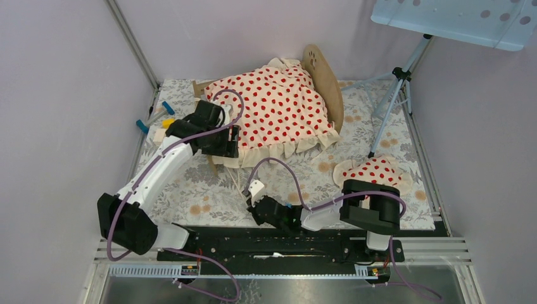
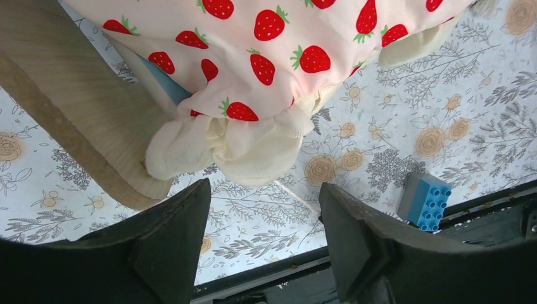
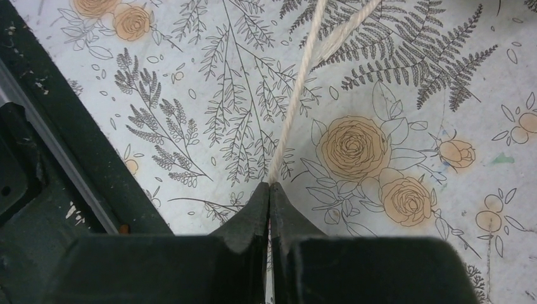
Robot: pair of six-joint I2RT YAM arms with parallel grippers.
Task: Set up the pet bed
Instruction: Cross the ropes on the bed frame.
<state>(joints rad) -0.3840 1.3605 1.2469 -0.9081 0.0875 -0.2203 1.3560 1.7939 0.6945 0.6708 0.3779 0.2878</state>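
The bed [image 1: 324, 85] sits upper centre, its long axis running left to upper right, with a blanket [image 1: 278, 107] over it. The left end effector [image 2: 263, 190], the farther one, hangs open at the bed's lower-left end, angled down. The right end effector [image 3: 270, 190] is closed low over the worktop [image 3: 158, 95], with a string [image 3: 297, 95] meeting its tips.

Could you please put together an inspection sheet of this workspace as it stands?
Surface: floral table cover, lying flat.
Job's things: pet bed at the back, strawberry blanket draped over it; pillow lies apart on the right.
Clutter: blue block; small blue-and-yellow items at the left edge.
Grippers: left claw open, just short of the blanket's ruffle; right claw shut on a cream string.
Cables: purple cables loop over both arms.
Surroundings: tripod, perforated panel, plain walls.
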